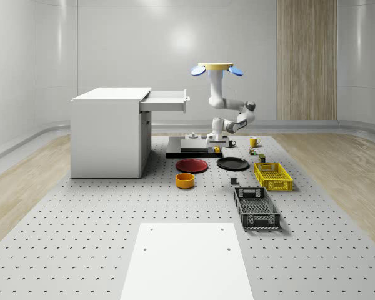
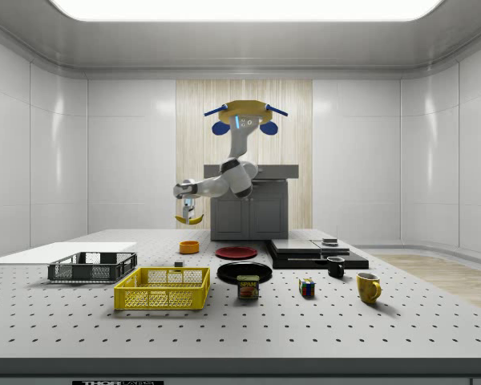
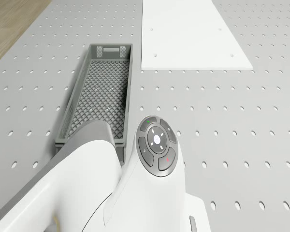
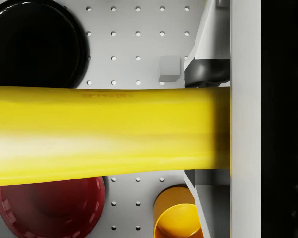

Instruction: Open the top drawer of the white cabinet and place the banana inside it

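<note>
Quadrotor drone with yellow body and blue rotors (image 2: pixel 243 115) hovers above the perforated grey table (image 1: pixel 112 212), right of the white cabinet (image 1: pixel 107 134) in the whole-scene view, well above table height. The cabinet's top drawer (image 1: pixel 165 100) is pulled out. White arm hangs down and folds; the two-finger gripper (image 2: pixel 187 210) points downward, clamped on the curved yellow banana (image 2: pixel 190 218), which is off the table in mid-air (not in the drawer). In the wrist view the banana (image 4: pixel 104 131) is a smooth bright-yellow bar across the fingers, with a paler highlight band along its length. Below it: round black plate (image 4: pixel 35 44), round red plate (image 4: pixel 52 208), orange bowl (image 4: pixel 176 220). Drone view looks down at the long dark-grey mesh crate (image 3: pixel 99 94) and flat white panel (image 3: pixel 188 34).
</note>
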Available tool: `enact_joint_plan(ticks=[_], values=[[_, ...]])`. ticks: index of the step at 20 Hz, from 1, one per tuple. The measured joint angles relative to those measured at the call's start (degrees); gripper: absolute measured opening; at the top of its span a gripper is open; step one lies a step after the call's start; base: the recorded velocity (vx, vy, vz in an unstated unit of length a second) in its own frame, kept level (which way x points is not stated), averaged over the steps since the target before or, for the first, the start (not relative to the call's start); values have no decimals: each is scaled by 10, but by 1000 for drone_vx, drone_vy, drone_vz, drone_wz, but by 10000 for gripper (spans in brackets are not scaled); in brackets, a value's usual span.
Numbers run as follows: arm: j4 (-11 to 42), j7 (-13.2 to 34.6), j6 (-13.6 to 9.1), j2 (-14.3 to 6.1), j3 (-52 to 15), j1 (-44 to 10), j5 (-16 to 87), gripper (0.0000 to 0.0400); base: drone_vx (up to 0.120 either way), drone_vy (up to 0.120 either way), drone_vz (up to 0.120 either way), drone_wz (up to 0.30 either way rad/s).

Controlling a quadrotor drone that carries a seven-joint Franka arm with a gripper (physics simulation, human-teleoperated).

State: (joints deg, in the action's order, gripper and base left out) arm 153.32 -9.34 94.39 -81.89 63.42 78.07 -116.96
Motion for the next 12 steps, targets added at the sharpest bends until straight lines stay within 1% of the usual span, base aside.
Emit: enact_joint_plan(ticks=[12], values=[[0, 0, 1, -1, 0, 1, 1, 190, -120, 0, 120, 0]])
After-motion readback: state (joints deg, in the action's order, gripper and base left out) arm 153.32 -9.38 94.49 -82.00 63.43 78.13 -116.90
